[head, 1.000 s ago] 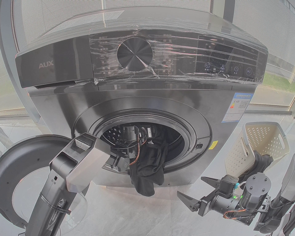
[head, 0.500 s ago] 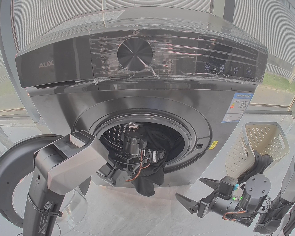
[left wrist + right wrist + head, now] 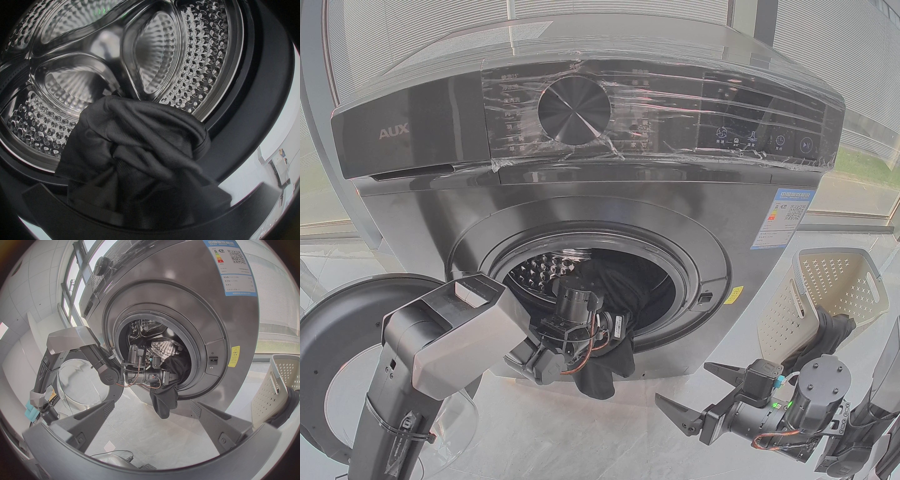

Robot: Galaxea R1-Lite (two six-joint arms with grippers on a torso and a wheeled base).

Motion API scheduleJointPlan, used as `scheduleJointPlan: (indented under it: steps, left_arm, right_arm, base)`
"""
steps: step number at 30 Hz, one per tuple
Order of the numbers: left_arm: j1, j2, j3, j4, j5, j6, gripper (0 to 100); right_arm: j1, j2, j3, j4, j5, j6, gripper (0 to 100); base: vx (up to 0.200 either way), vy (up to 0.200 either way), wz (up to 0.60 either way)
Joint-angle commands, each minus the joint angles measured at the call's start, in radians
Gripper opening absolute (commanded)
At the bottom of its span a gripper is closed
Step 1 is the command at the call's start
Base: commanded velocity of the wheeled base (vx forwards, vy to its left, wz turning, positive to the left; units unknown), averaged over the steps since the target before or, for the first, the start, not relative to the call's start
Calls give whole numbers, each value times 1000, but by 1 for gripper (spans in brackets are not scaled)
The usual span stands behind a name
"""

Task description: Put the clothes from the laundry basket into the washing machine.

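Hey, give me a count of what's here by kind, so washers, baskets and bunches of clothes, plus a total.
Washing machine: 1
Laundry basket: 1
Bunches of black clothes: 2, one hanging out of the drum's mouth, one in the basket
Total: 4

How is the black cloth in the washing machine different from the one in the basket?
The washer cloth droops out over the door rim; the basket cloth bunches at the laundry basket's low edge. The left hand is right at the washer cloth; the open right hand hangs apart from the basket cloth. Both are dark and crumpled.
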State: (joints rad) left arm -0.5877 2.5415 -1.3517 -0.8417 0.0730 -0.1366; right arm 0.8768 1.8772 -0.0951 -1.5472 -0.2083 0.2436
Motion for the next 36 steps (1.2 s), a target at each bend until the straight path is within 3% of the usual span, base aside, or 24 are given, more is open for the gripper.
scheduleJointPlan:
  steps: [1,4,6,10,19,20,29,32,36]
  left_arm:
    - [3,13,-23,10,7,-1,0]
    - [19,11,-44,6,14,-3,0]
    - [57,13,-126,1,65,-1,0]
    - [101,14,-218,7,108,-3,0]
    - [121,13,-241,-7,123,-11,0]
    - [120,14,-239,-10,123,-12,100]
    - [74,-60,-83,6,105,-15,100]
    - [45,-95,22,32,65,-14,100]
    - [32,-89,72,32,53,-6,100]
  right_arm:
    - [1,2,-2,-1,0,0,100]
    - [1,0,-3,-1,0,0,100]
    - [1,2,-5,-1,1,0,100]
    - [2,2,-5,-1,0,-1,100]
    - [8,5,-5,-1,0,2,100]
    - [8,5,-5,-1,0,6,100]
    - [7,2,-5,-1,0,9,100]
    - [8,2,-5,-1,0,9,100]
    - [8,0,-5,-1,0,9,100]
  base:
    - [0,0,0]
    - [0,0,0]
    - [0,0,0]
    - [0,0,0]
    - [0,0,0]
    - [0,0,0]
    - [0,0,0]
    - [0,0,0]
    - [0,0,0]
